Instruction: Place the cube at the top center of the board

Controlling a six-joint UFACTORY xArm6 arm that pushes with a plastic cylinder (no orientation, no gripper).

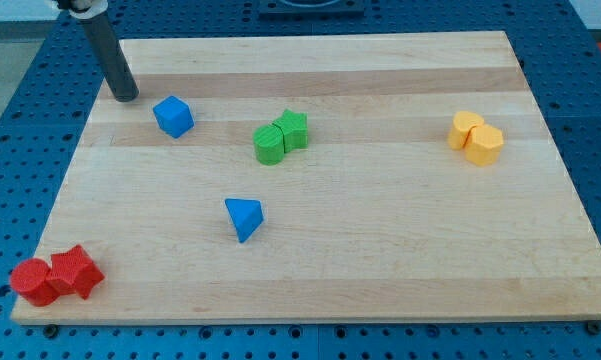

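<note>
A blue cube sits on the wooden board at the view's upper left. My tip rests on the board just to the left of the cube and slightly above it, a short gap apart, not touching it. The dark rod rises from the tip toward the view's top left corner.
A blue triangular block lies below the cube near the middle left. Two green blocks touch each other near the centre top. Two yellow blocks sit together at the right. Two red blocks sit at the bottom left corner.
</note>
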